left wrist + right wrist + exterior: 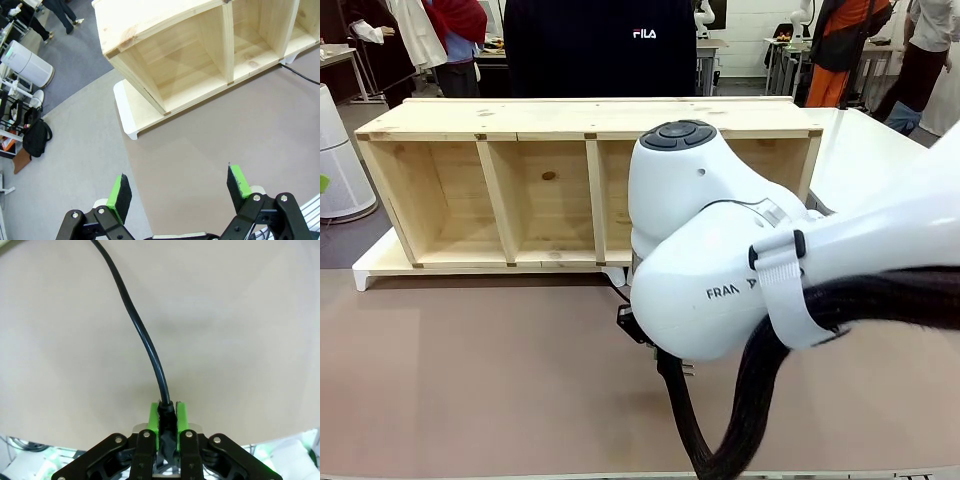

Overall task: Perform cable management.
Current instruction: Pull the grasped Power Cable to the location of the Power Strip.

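Dark top (582,55) of the person across the tabletop: white "FILA" on the chest.
Right arm (695,195), white shell: dark letters "FRAN", the rest hidden by a white strap (783,292).

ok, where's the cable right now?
Right wrist view: the cable is pinched in the right jaws at bottom centre, then runs up and left over the table. Left wrist view: a stretch lies by the wooden shelf, right edge.

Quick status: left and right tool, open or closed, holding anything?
Left tool: open, holding nothing.
Right tool: closed on the cable.
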`<state>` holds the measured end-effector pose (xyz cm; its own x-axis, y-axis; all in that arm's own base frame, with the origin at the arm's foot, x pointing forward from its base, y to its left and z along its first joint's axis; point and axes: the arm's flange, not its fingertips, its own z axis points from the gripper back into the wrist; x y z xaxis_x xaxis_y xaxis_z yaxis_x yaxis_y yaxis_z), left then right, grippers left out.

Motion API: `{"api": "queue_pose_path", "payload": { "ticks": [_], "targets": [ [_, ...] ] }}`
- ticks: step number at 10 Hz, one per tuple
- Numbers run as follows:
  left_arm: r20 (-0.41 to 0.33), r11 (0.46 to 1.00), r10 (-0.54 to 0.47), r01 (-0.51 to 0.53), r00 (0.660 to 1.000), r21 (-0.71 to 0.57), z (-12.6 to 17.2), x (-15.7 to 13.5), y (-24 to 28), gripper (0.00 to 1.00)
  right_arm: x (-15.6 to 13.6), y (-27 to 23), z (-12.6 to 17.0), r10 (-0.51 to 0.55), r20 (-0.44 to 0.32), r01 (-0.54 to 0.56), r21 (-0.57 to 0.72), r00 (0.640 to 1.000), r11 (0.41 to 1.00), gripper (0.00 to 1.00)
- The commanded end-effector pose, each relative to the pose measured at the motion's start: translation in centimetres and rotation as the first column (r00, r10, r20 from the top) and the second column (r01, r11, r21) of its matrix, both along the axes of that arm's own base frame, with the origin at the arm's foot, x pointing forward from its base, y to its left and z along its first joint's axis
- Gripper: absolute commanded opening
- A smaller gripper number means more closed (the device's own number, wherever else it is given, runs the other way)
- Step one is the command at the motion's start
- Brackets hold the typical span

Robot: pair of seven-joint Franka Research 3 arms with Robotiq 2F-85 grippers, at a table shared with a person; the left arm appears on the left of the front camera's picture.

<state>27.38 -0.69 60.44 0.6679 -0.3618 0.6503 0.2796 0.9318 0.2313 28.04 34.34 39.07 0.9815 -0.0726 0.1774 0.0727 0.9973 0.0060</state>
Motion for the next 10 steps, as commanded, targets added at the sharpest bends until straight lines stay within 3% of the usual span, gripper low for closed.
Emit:
{"api": "queue_pose_path", "payload": {
  "ticks": [1, 3, 5, 10],
  "targets": [
    [0.002, 1.000, 0.006, -0.006, 1.000, -0.004, 0.0, 0.0, 0.0, 1.00, -2.7, -1.8, 0.2, 0.001, -0.004, -0.001, -0.009, 1.000, 1.000, 0.16],
    [0.002, 1.000, 0.006, -0.006, 1.000, -0.004, 0.0, 0.0, 0.0, 1.00, -3.2, -4.9, 0.5, -0.037, 0.035, 0.038, -0.033, 0.999, 0.999, 0.16],
    [0.002, 1.000, 0.006, -0.006, 1.000, -0.004, 0.0, 0.0, 0.0, 1.00, -1.0, -10.4, 1.2, -0.130, 0.101, 0.135, -0.046, 0.986, 0.990, 0.16],
    [0.002, 1.000, 0.006, -0.006, 1.000, -0.004, 0.0, 0.0, 0.0, 1.00, 0.2, -19.6, 3.6, -0.294, 0.153, 0.300, -0.015, 0.943, 0.954, 0.16]
  ]
}}
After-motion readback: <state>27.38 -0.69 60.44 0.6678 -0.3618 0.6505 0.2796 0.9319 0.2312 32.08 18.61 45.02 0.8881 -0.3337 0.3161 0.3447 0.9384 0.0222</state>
